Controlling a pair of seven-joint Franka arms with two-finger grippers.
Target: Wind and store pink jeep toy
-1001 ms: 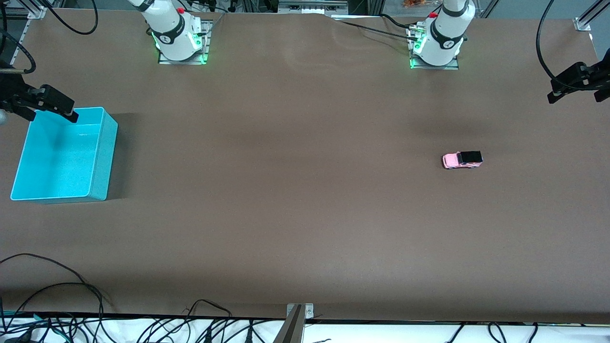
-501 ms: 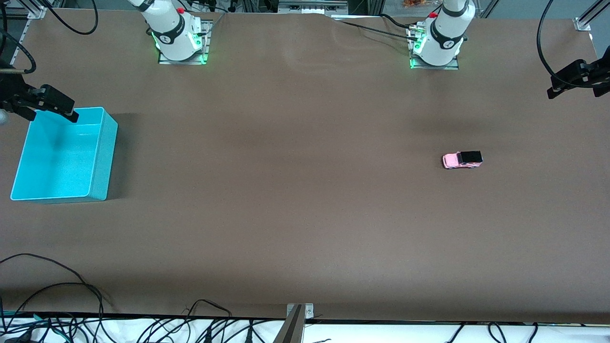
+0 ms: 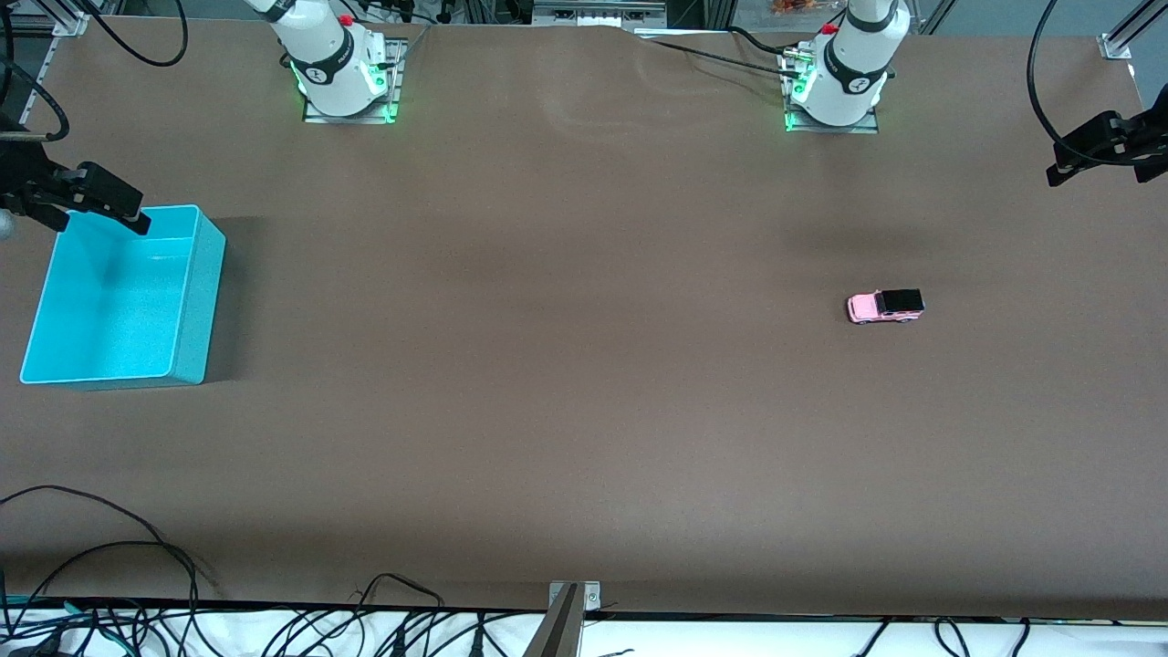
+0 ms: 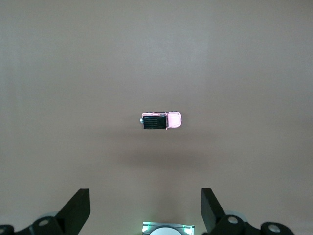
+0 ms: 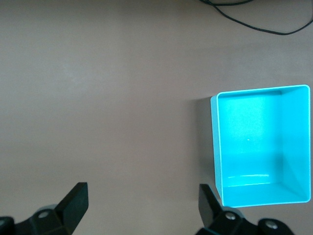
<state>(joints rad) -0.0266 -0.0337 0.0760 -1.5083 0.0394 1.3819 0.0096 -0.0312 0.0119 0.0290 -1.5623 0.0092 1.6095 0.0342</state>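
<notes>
Both fingers open. Pink jeep toy (image 4: 161,121) lies crosswise ahead of my left gripper (image 4: 145,210); right gripper (image 5: 143,208) waits by bin (image 5: 298,193).

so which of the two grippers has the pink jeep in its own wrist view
The left gripper: its open fingers frame the pink jeep toy on bare table. The right gripper, also open, sees only the empty cyan bin.

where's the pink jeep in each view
Front view: pink jeep toy on the brown table, toward the left arm's end.
Left wrist view: jeep mid-picture, above the open left hand.
Right wrist view: not in it.
Shared landmark: the jeep's black roof.
</notes>
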